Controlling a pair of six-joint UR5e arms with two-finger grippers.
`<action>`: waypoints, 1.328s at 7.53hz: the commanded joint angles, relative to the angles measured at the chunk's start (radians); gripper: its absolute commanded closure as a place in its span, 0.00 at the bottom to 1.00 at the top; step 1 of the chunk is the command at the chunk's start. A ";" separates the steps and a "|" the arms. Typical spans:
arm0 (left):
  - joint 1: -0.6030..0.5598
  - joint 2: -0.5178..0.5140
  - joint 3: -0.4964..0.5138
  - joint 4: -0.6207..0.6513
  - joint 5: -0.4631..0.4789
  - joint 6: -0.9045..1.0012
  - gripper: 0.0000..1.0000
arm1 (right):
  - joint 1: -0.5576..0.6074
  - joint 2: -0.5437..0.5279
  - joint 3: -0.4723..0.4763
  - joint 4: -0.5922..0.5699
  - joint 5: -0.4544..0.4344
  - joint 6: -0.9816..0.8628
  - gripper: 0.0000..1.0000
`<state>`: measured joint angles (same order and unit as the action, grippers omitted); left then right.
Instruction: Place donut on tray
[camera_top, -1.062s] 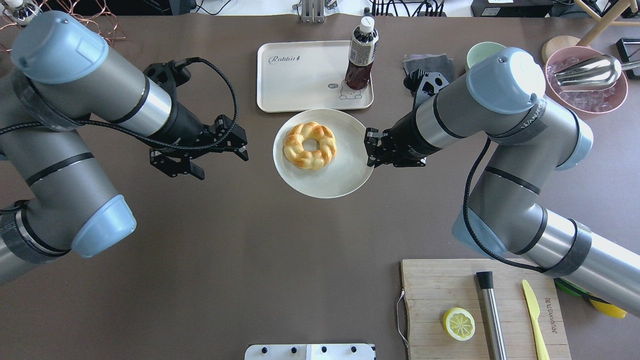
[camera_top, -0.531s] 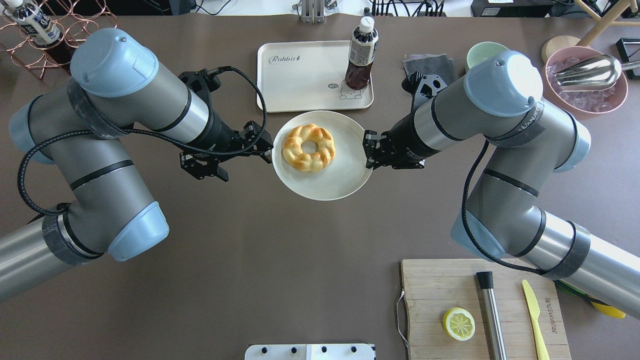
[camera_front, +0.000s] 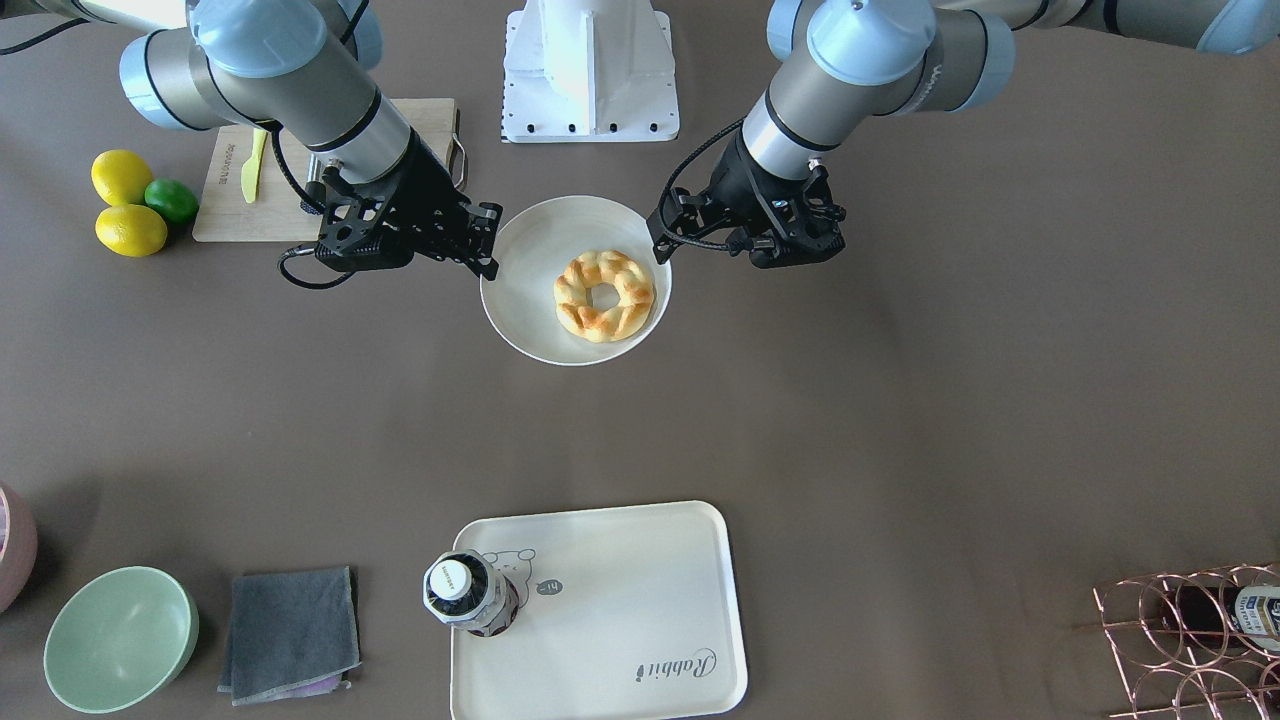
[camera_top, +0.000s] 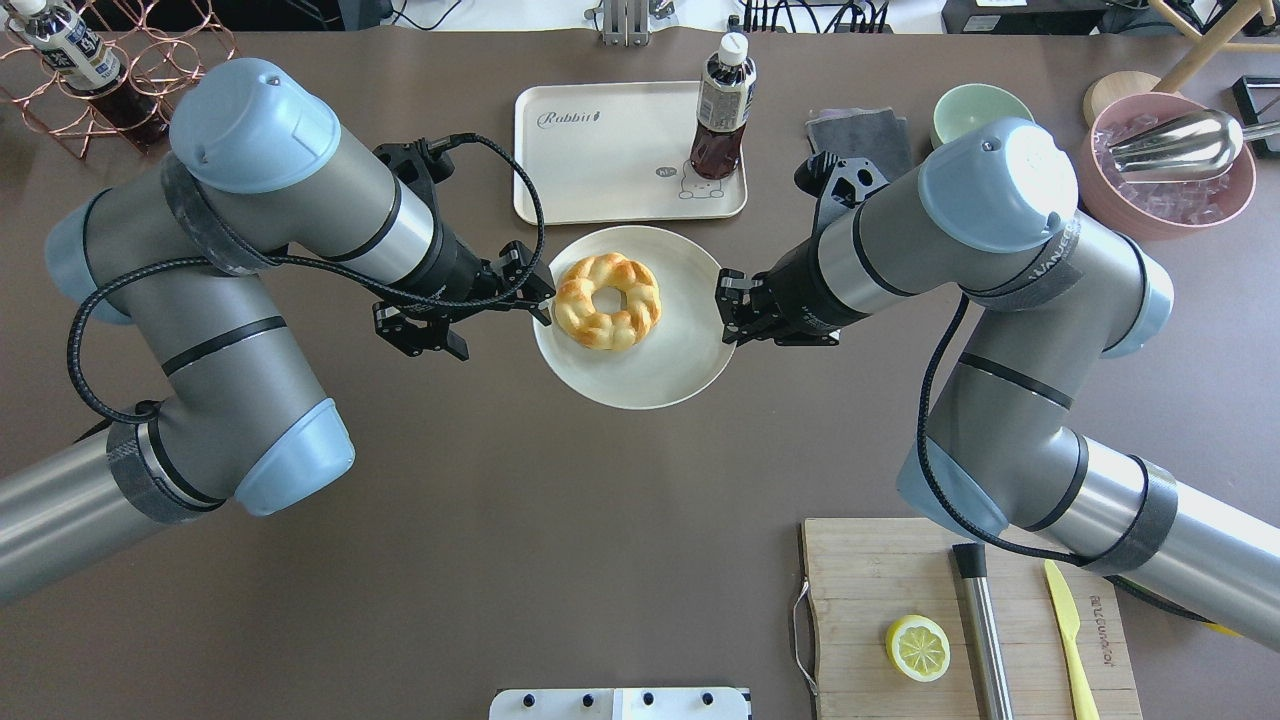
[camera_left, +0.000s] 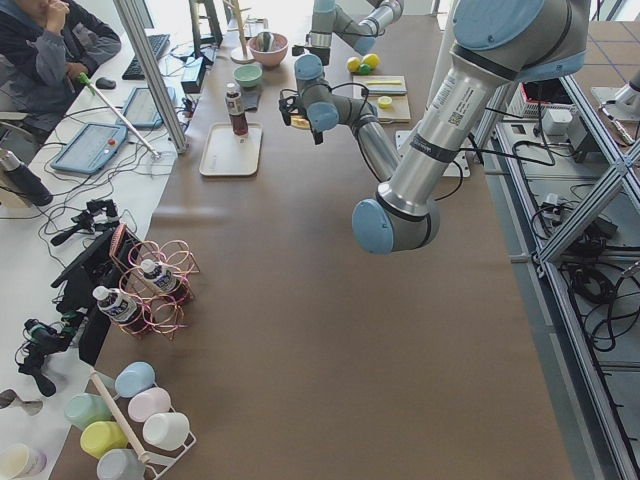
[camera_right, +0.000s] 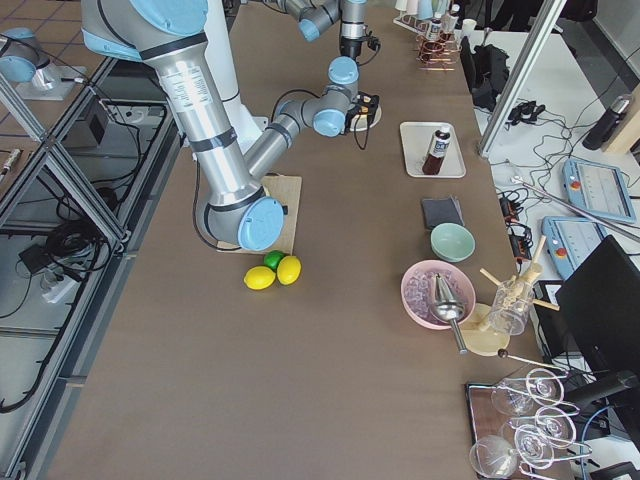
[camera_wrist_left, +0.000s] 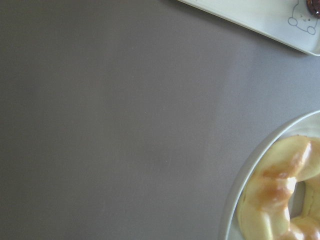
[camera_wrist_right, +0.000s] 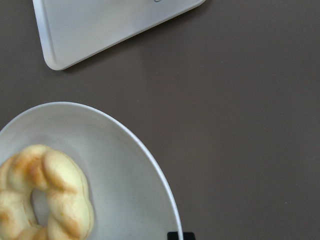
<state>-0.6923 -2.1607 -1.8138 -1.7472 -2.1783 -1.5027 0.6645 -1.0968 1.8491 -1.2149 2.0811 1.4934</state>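
The donut lies on a round white plate, a little left of its middle. My right gripper is shut on the plate's right rim. My left gripper is open, and one finger is right at the plate's left rim. The tray lies just beyond the plate, apart from it. In the front-facing view the donut and plate sit between my right gripper and left gripper, and the tray is at the bottom. The right wrist view shows the donut and the tray's corner.
A dark drink bottle stands on the tray's right end. A grey cloth, a green bowl and a pink ice bowl are at the far right. A cutting board with a lemon half is near right. A wire rack is far left.
My left arm swung in to the right, bringing its open gripper up to the plate's left rim. The plate with the donut shifted slightly left with my right gripper.
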 joint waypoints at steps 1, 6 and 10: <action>0.004 -0.002 -0.001 0.000 0.000 -0.010 0.19 | -0.003 0.000 0.010 0.000 0.000 0.016 1.00; 0.016 -0.002 -0.009 -0.015 0.000 -0.073 0.58 | -0.006 0.015 0.013 0.000 0.000 0.018 1.00; 0.016 -0.001 -0.015 -0.028 0.000 -0.068 1.00 | -0.009 0.017 0.013 0.000 0.000 0.018 1.00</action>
<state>-0.6765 -2.1630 -1.8287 -1.7637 -2.1783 -1.5725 0.6556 -1.0814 1.8618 -1.2149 2.0809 1.5110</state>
